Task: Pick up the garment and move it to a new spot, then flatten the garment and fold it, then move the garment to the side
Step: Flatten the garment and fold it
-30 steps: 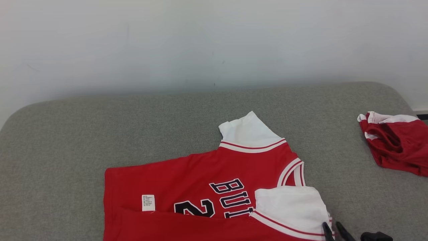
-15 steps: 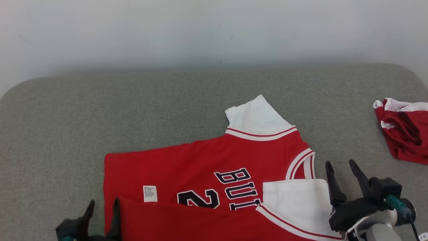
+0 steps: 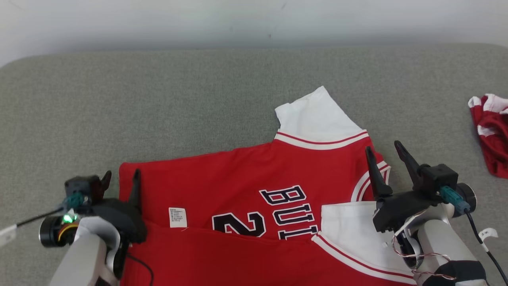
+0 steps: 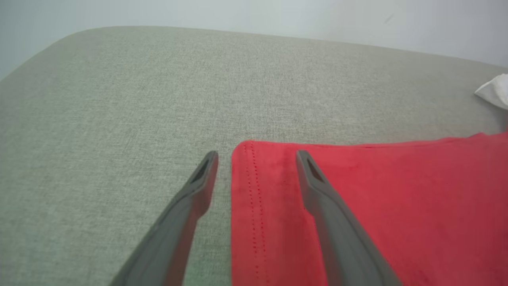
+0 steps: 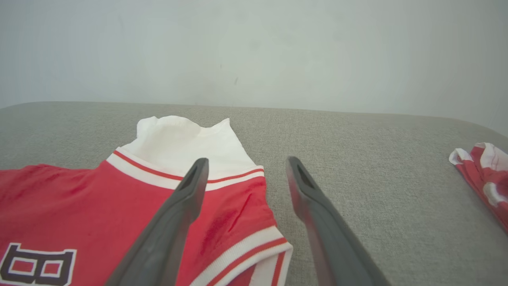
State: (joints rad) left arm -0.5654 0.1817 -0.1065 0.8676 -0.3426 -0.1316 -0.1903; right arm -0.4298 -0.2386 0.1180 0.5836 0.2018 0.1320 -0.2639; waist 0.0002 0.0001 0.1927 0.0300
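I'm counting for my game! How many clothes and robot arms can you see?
Spread-out red jersey: 1
Crumpled red-and-white cloth: 1
Robot arms: 2
Total: 4

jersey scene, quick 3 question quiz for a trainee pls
1. True or false: the left tool and the right tool are both shut on the jersey.
2. Where does the red bundle lie? A) at the right end of the cushion, apart from the jersey. B) under the jersey. C) on top of the jersey.
3. What small white thing shows on the jersey's red cloth, left of the number?

Key
1. False: both stand open, holding nothing.
2. A
3. A label.
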